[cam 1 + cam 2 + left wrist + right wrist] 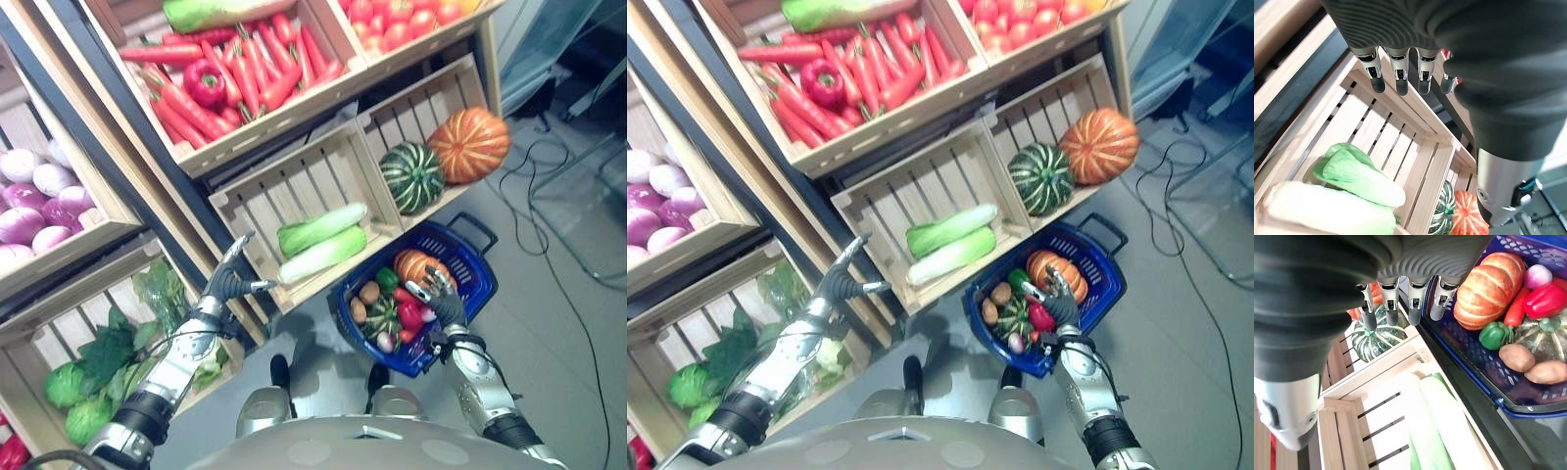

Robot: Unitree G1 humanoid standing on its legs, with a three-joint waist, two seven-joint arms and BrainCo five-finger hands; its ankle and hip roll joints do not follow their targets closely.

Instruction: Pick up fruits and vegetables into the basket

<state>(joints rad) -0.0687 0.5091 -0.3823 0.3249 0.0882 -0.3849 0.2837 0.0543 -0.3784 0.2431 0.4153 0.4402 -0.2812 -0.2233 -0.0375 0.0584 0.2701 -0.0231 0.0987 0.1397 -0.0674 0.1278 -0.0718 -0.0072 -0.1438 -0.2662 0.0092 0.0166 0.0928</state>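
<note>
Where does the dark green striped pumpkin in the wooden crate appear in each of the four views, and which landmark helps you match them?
Left eye view: green pumpkin, right of centre, in a lower crate.
Right eye view: same crate, right of centre.
Left wrist view: bottom edge, partly hidden behind the crate wall.
Right wrist view: beyond the hand's fingertips.
Shared landmark: the orange pumpkin touching it in the same crate.

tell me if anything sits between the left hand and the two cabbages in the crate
Nothing visible does. The left hand, fingers straight, hovers just outside the crate near its front corner, and the two cabbages lie uncovered on the slats. Only the crate's left side wall lies between them; reaching over it looks feasible.
</note>
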